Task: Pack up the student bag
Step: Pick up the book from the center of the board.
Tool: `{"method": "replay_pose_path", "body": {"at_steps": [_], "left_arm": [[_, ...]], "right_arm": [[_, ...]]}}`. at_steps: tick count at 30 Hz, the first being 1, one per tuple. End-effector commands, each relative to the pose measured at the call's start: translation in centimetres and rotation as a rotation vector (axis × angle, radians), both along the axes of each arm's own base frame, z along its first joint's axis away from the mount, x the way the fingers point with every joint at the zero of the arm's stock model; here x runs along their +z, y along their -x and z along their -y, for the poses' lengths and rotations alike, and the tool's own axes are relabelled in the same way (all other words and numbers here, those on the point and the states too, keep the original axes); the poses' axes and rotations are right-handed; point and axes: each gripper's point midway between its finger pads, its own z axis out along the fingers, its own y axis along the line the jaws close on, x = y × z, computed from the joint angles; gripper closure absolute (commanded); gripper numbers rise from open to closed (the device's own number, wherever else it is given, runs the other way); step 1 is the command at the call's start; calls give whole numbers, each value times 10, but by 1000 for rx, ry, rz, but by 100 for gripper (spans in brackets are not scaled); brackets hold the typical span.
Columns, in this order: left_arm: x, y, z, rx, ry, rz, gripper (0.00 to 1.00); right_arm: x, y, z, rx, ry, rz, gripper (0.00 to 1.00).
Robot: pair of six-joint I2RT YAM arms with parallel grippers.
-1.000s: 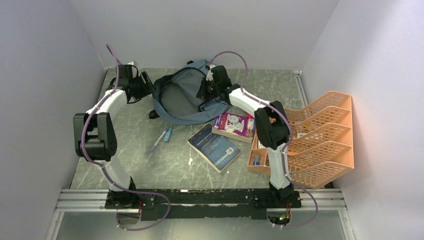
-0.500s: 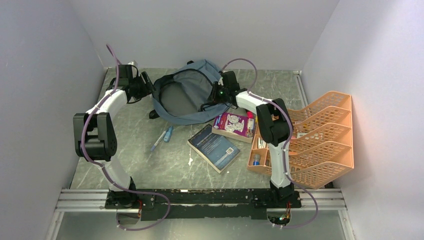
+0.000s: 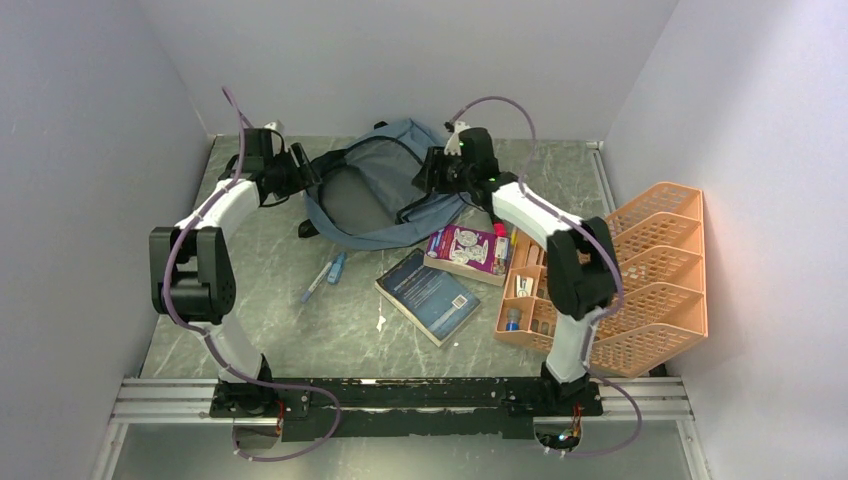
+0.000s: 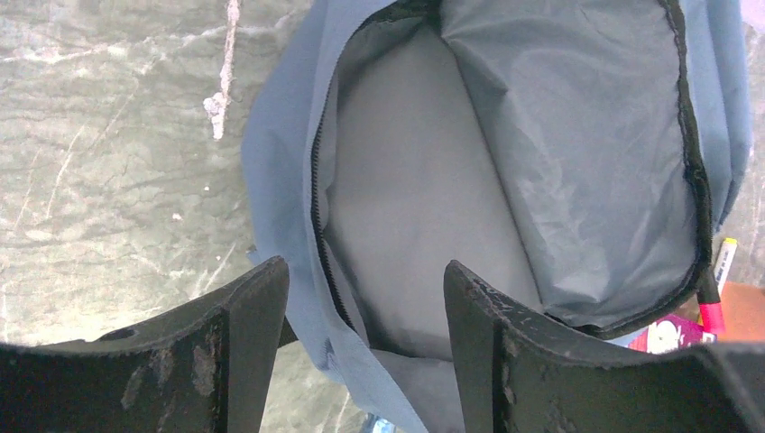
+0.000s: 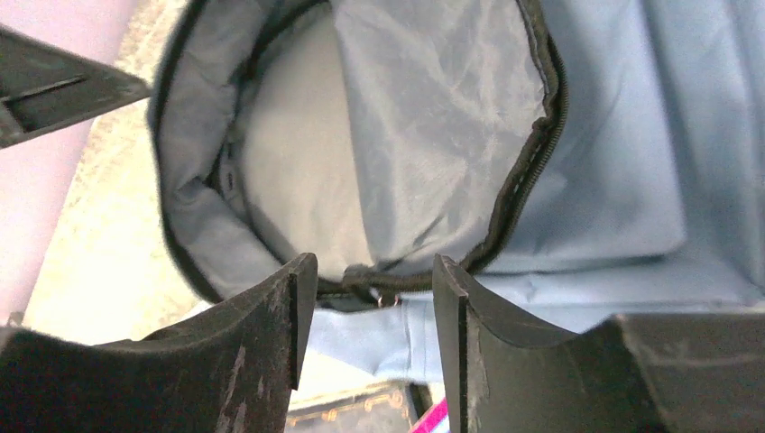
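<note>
The slate blue-grey student bag (image 3: 385, 160) lies at the back middle of the table, its main zip undone and its grey lining showing. My left gripper (image 3: 306, 176) is at the bag's left rim. In the left wrist view (image 4: 365, 311) its jaws are open, and the bag's zip edge (image 4: 280, 189) runs between them without being pinched. My right gripper (image 3: 432, 182) is at the bag's right rim. In the right wrist view (image 5: 372, 293) its jaws are open over the black zip end of the bag (image 5: 622, 153), and nothing is gripped.
A dark blue book (image 3: 428, 294) and a purple book (image 3: 466, 250) lie in front of the bag. Two pens (image 3: 326, 274) lie to the front left. An orange mesh tray organiser (image 3: 640, 280) stands at the right with small items in its front.
My right gripper has opened and risen at the bag's right rim, and the arm has shifted slightly right. The bag's mouth has spread wider. My left gripper has shifted slightly towards the bag.
</note>
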Motion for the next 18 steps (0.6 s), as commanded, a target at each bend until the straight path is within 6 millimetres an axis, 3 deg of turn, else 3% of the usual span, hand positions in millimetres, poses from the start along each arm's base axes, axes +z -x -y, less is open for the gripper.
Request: {"method": "replay_pose_path", "body": {"at_steps": [1, 11, 15, 18], "left_arm": [[45, -3, 13, -50, 12, 113, 32], [81, 23, 58, -164, 60, 160, 31], [81, 48, 59, -202, 59, 155, 31], [73, 62, 52, -208, 15, 143, 31]], "right_arm": [[47, 17, 26, -40, 42, 134, 45], [93, 66, 94, -146, 198, 434, 39], [98, 84, 111, -131, 344, 535, 40], [90, 99, 107, -37, 474, 587, 41]]}}
